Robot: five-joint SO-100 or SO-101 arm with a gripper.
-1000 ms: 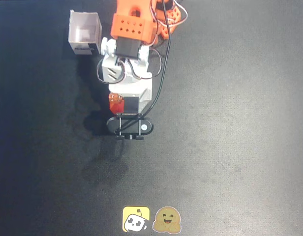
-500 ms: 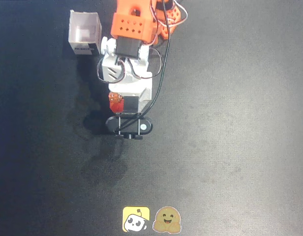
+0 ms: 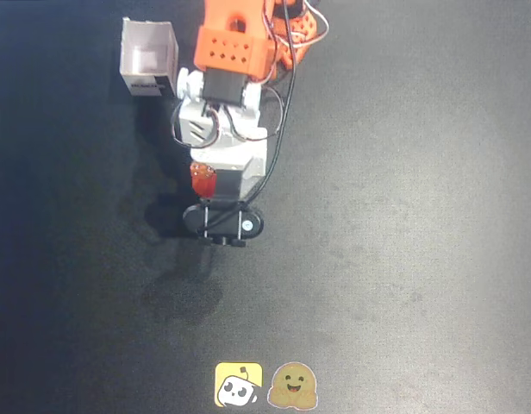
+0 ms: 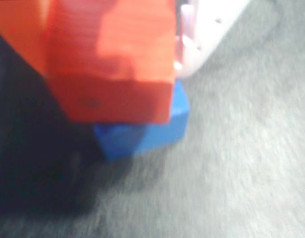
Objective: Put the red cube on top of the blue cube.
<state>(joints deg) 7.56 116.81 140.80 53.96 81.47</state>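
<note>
In the wrist view the red cube (image 4: 113, 64) fills the upper left and sits directly over the blue cube (image 4: 142, 135), whose front and right edges stick out beneath it. I cannot tell whether the two touch. My gripper (image 4: 108, 44) is shut on the red cube, with a white finger (image 4: 207, 29) against its right side and an orange part (image 4: 16, 29) on its left. In the overhead view only a bit of the red cube (image 3: 202, 178) shows beside my gripper (image 3: 207, 183). The blue cube is hidden there under the arm.
A white open box (image 3: 147, 57) stands at the top left beside the arm's orange base (image 3: 235, 43). The black wrist camera mount (image 3: 224, 222) juts out below the gripper. Two stickers (image 3: 265, 385) lie at the bottom edge of the dark mat.
</note>
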